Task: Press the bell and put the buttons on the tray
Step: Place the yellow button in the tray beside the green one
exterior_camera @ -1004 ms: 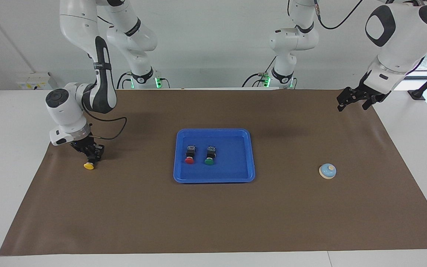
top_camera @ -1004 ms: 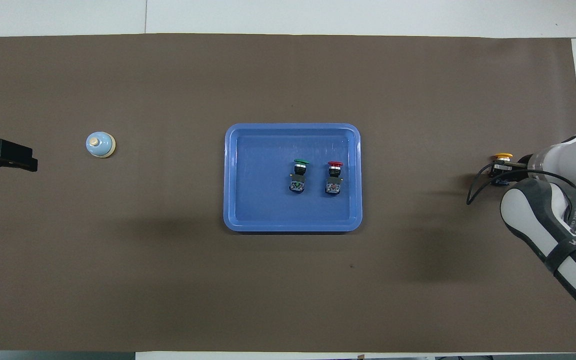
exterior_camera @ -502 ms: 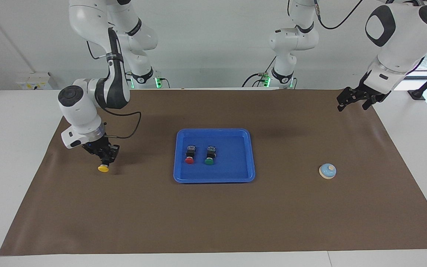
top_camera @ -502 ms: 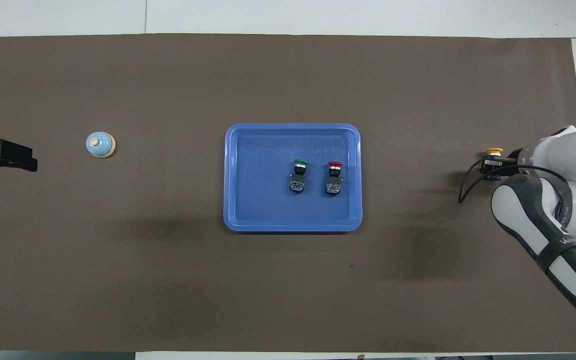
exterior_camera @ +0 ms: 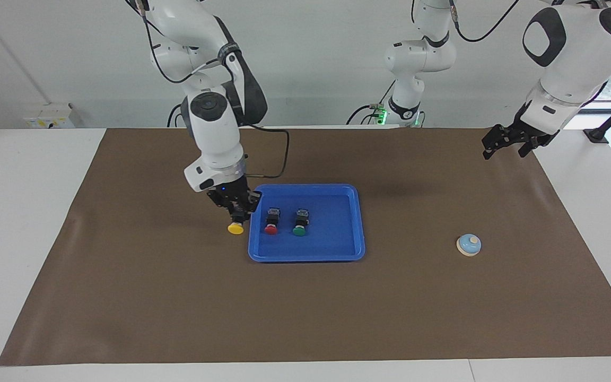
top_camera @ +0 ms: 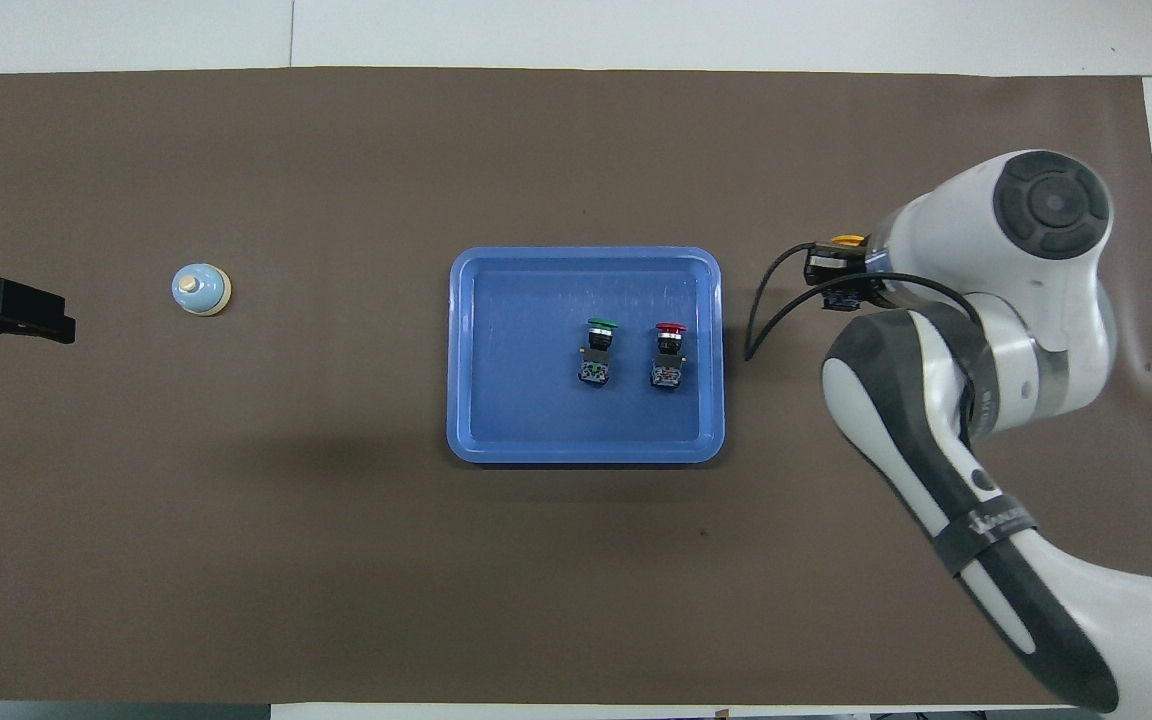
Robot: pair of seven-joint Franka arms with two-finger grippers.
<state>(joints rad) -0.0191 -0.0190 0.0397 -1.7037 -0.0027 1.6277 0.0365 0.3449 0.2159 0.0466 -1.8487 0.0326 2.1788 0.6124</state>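
Done so far: two buttons were already lying in the blue tray [exterior_camera: 337,249], side by side, the red button [exterior_camera: 271,222] toward my right arm's end and the green button [exterior_camera: 299,222] beside it.
In my right gripper: my right gripper [exterior_camera: 237,214] was shut tight on the yellow button [exterior_camera: 235,228], with its yellow cap pointing sideways, away from the arm bases.
Where I held it: up in the air, over the brown mat just beside the tray's rim at my right arm's end, not over the tray.
Still to do: I think the yellow button had to go a little more over the tray and then down into it.
My left gripper: my left gripper [exterior_camera: 512,142] waited up high over the mat's edge at my left arm's end, with its fingers apart and nothing in them.
The bell: the bell [exterior_camera: 469,245] sat alone on the mat toward my left arm's end, well apart from the tray. I could not tell if it had been pressed.
The surface: a big brown mat [exterior_camera: 305,318] lay flat on a white table [exterior_camera: 19,212].
The room: a plain white wall [exterior_camera: 311,63] stood by the arm bases.
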